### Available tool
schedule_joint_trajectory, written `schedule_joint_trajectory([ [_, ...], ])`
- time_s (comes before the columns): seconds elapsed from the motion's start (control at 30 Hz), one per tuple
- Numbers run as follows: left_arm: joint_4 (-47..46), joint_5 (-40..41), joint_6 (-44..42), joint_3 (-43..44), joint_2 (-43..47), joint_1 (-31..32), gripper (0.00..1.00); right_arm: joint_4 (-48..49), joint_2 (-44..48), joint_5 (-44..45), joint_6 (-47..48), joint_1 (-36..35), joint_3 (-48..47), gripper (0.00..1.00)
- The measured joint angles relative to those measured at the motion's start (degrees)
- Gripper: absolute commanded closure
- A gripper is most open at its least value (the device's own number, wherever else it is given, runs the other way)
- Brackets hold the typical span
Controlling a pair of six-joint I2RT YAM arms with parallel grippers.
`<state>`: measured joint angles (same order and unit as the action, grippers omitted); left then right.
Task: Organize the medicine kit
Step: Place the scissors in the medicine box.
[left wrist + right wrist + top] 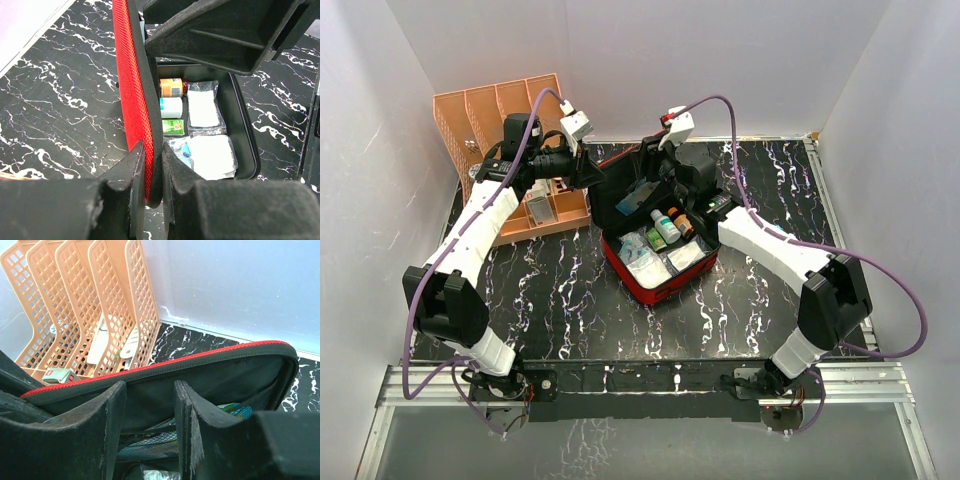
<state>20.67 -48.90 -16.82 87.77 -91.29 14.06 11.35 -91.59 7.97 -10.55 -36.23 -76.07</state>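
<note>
At ten o'clock on the black marbled desk (550,300) the orange slotted rack (490,115) is seen, tucked into the back corner, with a few small packets lodged in its slots. Just off its three o'clock side, the left pincer (152,150) is found clenched on the medicine kit (630,272). The rim of the raised lid (131,75) is pinched between both fingers, red fabric on the outer face, black lining on the inner. The kit itself is set near the middle of the desk, a touch toward twelve o'clock, and lies open, its lid stood up along the base's eleven o'clock edge. Inside the base, a brown bottle (172,87), a white bottle (171,107) and a green-labelled box (173,126) are lined up beside white dressing packs (204,107). At the lid's one o'clock corner the right pincer (149,390) is held released. Its fingers are parted, the lid's black lining is just behind them, and nothing is gripped.
</note>
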Motion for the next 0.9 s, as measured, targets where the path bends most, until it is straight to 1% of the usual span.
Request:
schedule_joint_trajectory([
  [0.17,0.09,-0.04,0.09,0.00,0.04,0.00,1.00,-0.94,0.00,2.05,-0.02,-0.02,0.00,0.66],
  [0.23,0.17,-0.02,0.11,0.00,0.09,0.02,1.00,-2.23,0.00,4.79,0.02,-0.09,-0.15,0.67],
  [0.33,0.20,0.00,0.13,0.00,0.11,0.04,1.00,-8.63,-0.35,10.67,-0.13,0.39,-2.58,0.67],
  [0.4,0.17,0.02,0.15,0.00,0.11,0.04,1.00,-12.44,-0.48,13.64,-1.20,1.77,-4.22,0.65],
  [0.5,0.17,0.02,0.22,-0.02,0.11,0.04,1.00,-17.09,-0.07,16.57,-4.59,5.95,-4.90,0.60],
  [0.67,0.26,0.02,0.28,-0.02,0.11,0.04,1.00,-26.34,0.50,20.90,-9.92,15.78,-5.18,0.59],
  [0.77,0.33,0.02,0.26,0.00,0.11,0.04,1.00,-34.56,0.20,21.94,-12.90,21.75,-7.06,0.58],
  [0.9,0.31,0.02,0.33,0.00,0.11,0.04,1.00,-41.97,-1.05,21.16,-17.03,27.80,-7.98,0.55],
])
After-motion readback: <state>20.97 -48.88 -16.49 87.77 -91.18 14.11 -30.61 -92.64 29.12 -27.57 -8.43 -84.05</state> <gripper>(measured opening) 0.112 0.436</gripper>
